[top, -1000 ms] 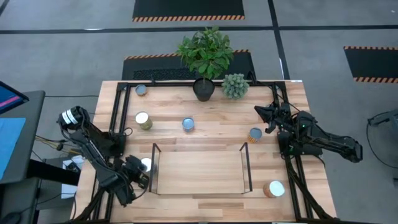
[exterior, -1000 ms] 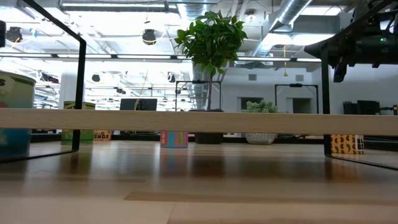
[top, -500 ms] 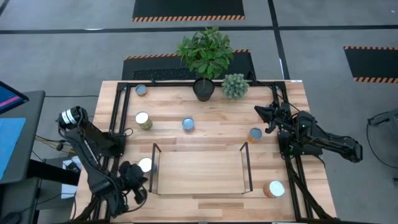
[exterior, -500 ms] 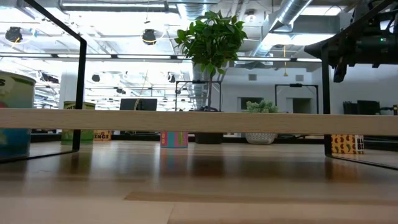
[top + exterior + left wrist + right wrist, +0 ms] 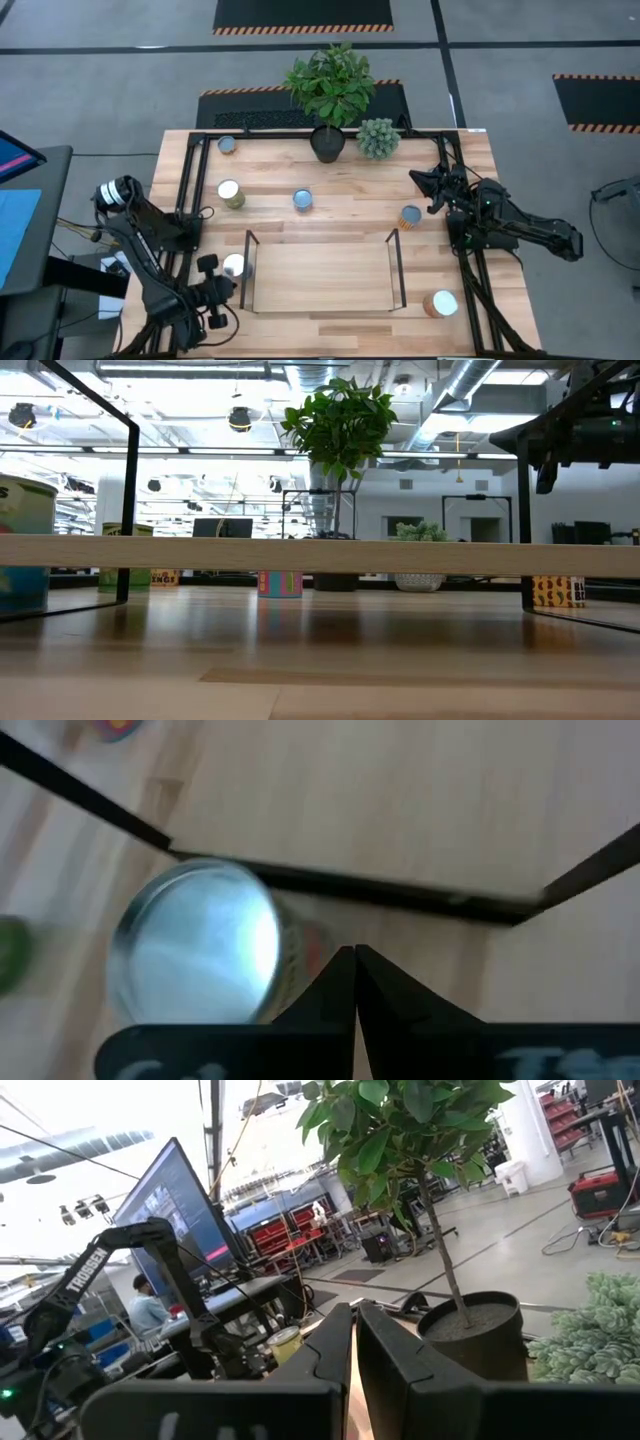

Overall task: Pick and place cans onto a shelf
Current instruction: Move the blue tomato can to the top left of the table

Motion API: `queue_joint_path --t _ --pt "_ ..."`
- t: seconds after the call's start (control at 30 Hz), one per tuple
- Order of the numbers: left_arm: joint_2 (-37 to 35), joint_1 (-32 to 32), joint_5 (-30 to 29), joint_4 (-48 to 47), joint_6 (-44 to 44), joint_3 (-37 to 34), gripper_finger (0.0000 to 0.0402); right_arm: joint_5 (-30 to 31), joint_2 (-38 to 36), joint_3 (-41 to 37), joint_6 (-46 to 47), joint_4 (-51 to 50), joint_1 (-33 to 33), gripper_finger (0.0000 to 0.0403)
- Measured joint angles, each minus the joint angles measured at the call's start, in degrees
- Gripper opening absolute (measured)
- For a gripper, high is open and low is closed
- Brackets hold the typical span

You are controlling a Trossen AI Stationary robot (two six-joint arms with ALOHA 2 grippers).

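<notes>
The shelf (image 5: 320, 275) is a low light-wood board with dark wire frames at its short ends; its edge runs across the low view (image 5: 320, 555). A silver-topped can (image 5: 233, 265) stands on the table just outside the shelf's left frame, and shows in the left wrist view (image 5: 200, 950). My left gripper (image 5: 220, 290) is shut and empty, just near of that can (image 5: 355, 970). My right gripper (image 5: 420, 182) is slightly open and empty above the table's right side (image 5: 355, 1325). Other cans stand at the far left (image 5: 228, 145), left (image 5: 230, 193), middle (image 5: 303, 200), right (image 5: 410, 216) and near right (image 5: 440, 303).
A dark pot with a leafy plant (image 5: 328, 140) and a small pale-green plant (image 5: 378, 138) stand at the table's far edge. Black frame rails run along the table's left (image 5: 185, 190) and right (image 5: 462, 250) sides. Bare wood lies between the shelf and the far cans.
My left gripper has drawn back a little from over the silver-topped can toward the table's near edge. The can stands where it was.
</notes>
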Motion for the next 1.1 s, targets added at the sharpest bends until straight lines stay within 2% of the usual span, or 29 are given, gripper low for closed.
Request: queue_joint_path --t 0.1,0.13,0.23,0.3,0.33,0.43,0.53,0.63,0.73,0.83,0.9,0.97,1.1 --pt "1.2 0.2 -1.4 -4.9 -3.1 -0.2 0.0 0.0 0.0 0.0 0.1 0.0 0.0 0.0047" --pt "1.8 0.5 -1.5 -8.4 -7.4 -0.2 0.0 0.0 0.0 0.0 0.2 0.0 0.0 0.0047" --pt "3.6 1.3 1.1 -24.7 -27.9 -0.4 0.0 0.0 0.0 0.0 1.1 0.0 0.1 0.0047" --pt "4.0 1.2 1.5 -31.1 -35.1 -0.3 0.0 0.0 0.0 0.0 2.0 0.0 0.5 0.0047" --pt "3.9 0.6 0.7 -31.2 -34.8 0.0 0.0 0.0 0.0 0.0 2.1 0.0 0.8 0.0047" --pt "1.6 -0.6 -1.9 -26.0 -25.9 2.0 0.0 0.0 0.0 0.0 2.1 0.0 2.1 0.0047" --pt "-0.3 -0.7 1.5 -20.8 -21.5 4.6 0.0 0.0 0.0 0.0 2.1 0.0 3.4 0.0047" --pt "-2.6 -0.9 1.1 -19.4 -24.5 7.3 0.0 0.0 0.0 0.0 2.2 -0.1 4.7 0.0047" --pt "-4.7 -1.3 -4.5 -20.3 -29.7 9.8 0.0 0.1 0.0 0.0 2.9 0.0 5.6 0.0047" --pt "-6.0 -0.3 -10.2 -28.2 -38.3 11.5 0.0 0.1 0.0 0.0 3.0 0.0 6.0 0.0047" --pt "-6.3 2.1 -8.7 -31.1 -42.0 11.4 0.0 0.1 0.0 0.0 3.0 0.0 5.9 0.0047" --pt "-7.7 6.1 -5.9 -30.2 -39.0 8.9 0.0 0.2 0.0 0.0 3.0 0.0 5.9 0.0047" --pt "-8.7 15.5 -2.7 -30.7 -41.4 6.6 0.0 0.5 0.0 0.0 3.0 0.0 5.9 0.0047"
